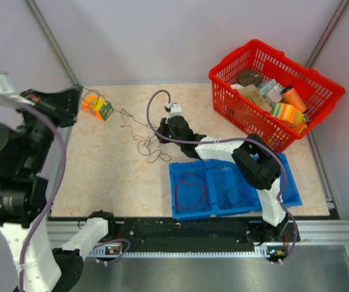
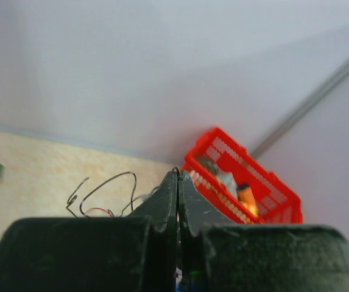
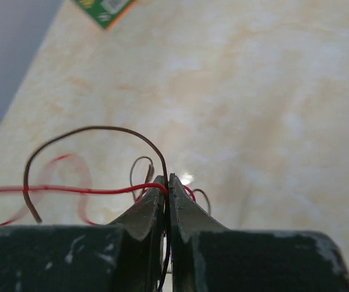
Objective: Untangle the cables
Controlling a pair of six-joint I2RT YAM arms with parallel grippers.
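Note:
The cables are thin dark red, maroon and blackish wires. A loose tangle of them (image 1: 144,145) lies on the beige table between my two grippers. My right gripper (image 1: 164,128) is low over the table at the tangle's right edge. In the right wrist view it (image 3: 167,177) is shut on a red cable (image 3: 89,190) and a brown cable (image 3: 95,129) that arches up to the left. My left gripper (image 1: 77,98) is raised at the far left. In the left wrist view it (image 2: 178,173) is shut, with a thin black cable (image 2: 107,181) pinched at the tips.
A blue two-compartment tray (image 1: 287,182) at the front right holds a maroon loop (image 1: 191,187) and a dark cable (image 1: 229,190). A red basket (image 1: 223,97) full of items stands at the back right. A small orange and green box (image 1: 97,105) lies beside the left gripper.

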